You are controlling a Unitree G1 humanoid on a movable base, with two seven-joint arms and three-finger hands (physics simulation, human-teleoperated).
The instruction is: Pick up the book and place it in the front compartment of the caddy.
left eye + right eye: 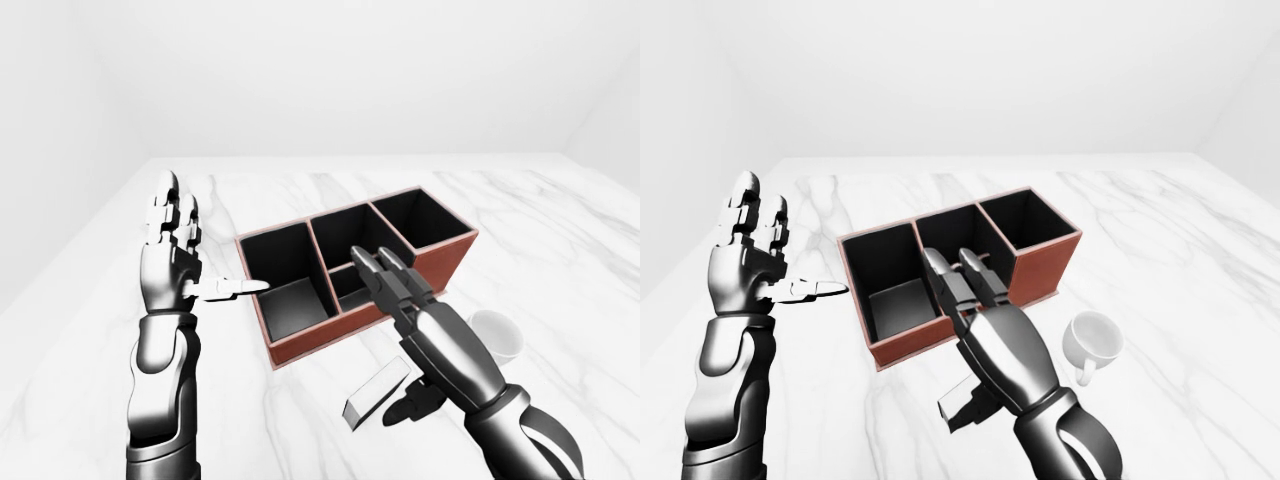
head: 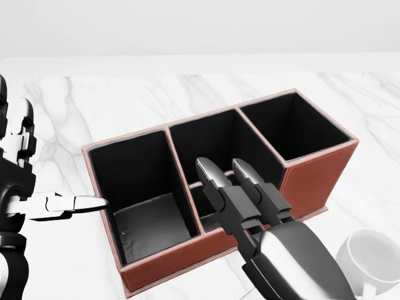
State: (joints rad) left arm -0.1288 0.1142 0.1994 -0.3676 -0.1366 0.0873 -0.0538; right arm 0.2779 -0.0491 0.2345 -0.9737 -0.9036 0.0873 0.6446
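Note:
The caddy is a red-brown box with black compartments, standing on the white marble table at the middle of the left-eye view. A pale grey book lies flat on the table below the caddy's near wall. My right hand hovers open, its fingers stretched over the small middle compartment and the near wall. Its palm is above the book and its thumb hangs beside the book; I cannot tell if they touch. My left hand stands upright and open left of the caddy, thumb pointing at the caddy's left wall.
A white mug stands on the marble table right of the caddy's near corner, close to my right forearm. The table's left edge runs down the left side of the left-eye view.

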